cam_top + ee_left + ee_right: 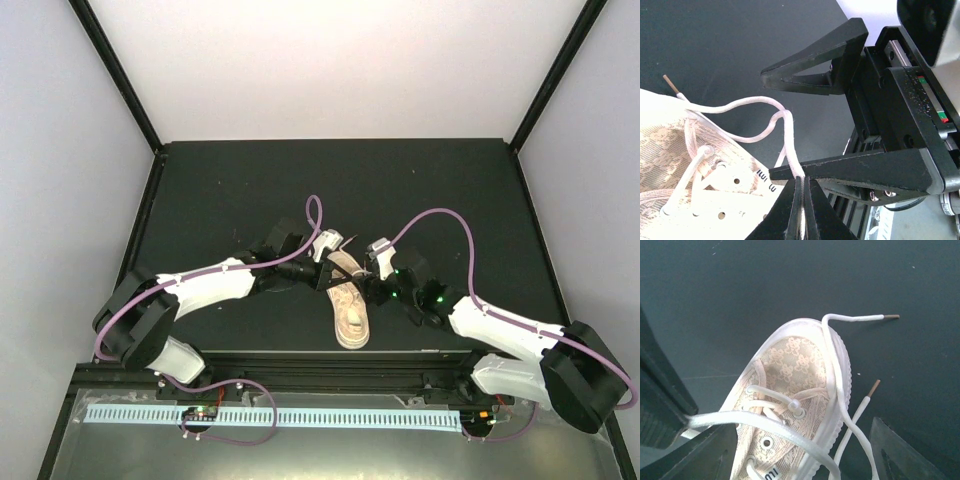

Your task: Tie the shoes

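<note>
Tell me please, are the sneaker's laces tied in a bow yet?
No, both lace ends trail loose onto the table beside the sneaker.

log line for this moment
left gripper: shut on lace | right gripper: open near sneaker | bow: none yet

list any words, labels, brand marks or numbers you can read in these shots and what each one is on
"IUI" (roughly): small dark print on the eyelet strip of the sneaker. It is upside down and cut off at the frame edge, so the reading is uncertain.
White strip along the front rail, top view: only regular tick-like marks, too small to read.
Lace: no print visible.
</note>
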Action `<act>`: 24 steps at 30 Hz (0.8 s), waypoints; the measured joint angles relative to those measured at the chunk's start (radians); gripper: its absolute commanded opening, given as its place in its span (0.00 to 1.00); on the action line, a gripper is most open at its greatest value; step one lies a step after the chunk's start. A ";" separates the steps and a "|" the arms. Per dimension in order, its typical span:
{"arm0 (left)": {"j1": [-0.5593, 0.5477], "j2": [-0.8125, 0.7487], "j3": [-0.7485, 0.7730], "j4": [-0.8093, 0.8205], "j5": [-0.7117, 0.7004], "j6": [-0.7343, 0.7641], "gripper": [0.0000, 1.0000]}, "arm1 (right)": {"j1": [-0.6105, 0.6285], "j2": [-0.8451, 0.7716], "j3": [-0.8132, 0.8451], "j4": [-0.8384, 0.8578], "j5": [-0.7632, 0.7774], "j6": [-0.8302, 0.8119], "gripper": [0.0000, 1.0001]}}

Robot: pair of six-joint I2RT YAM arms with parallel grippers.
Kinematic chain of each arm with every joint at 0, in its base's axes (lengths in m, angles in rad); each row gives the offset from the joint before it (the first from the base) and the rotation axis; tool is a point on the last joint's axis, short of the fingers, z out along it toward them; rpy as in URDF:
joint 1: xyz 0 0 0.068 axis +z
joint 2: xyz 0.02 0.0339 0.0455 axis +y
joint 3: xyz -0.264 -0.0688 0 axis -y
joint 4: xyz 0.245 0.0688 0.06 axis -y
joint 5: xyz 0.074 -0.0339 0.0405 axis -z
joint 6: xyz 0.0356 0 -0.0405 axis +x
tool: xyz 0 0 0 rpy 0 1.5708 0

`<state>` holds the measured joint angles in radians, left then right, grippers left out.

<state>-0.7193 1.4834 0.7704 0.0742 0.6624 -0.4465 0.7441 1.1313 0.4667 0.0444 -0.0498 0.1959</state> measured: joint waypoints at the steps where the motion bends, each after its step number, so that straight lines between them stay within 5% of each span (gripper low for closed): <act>1: 0.000 0.000 0.000 0.000 0.001 0.000 0.02 | 0.000 0.000 0.000 -0.001 0.003 0.016 0.77; 17: 0.000 0.003 0.006 0.000 0.005 0.000 0.02 | -0.011 0.037 -0.004 -0.076 0.116 0.238 0.72; 24: 0.000 0.004 0.011 0.000 0.005 0.000 0.02 | -0.011 0.071 -0.004 -0.074 0.112 0.267 0.51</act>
<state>-0.7193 1.4872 0.7818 0.0742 0.6674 -0.4461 0.7330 1.2018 0.4629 -0.0299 0.0624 0.4633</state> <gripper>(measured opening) 0.026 0.607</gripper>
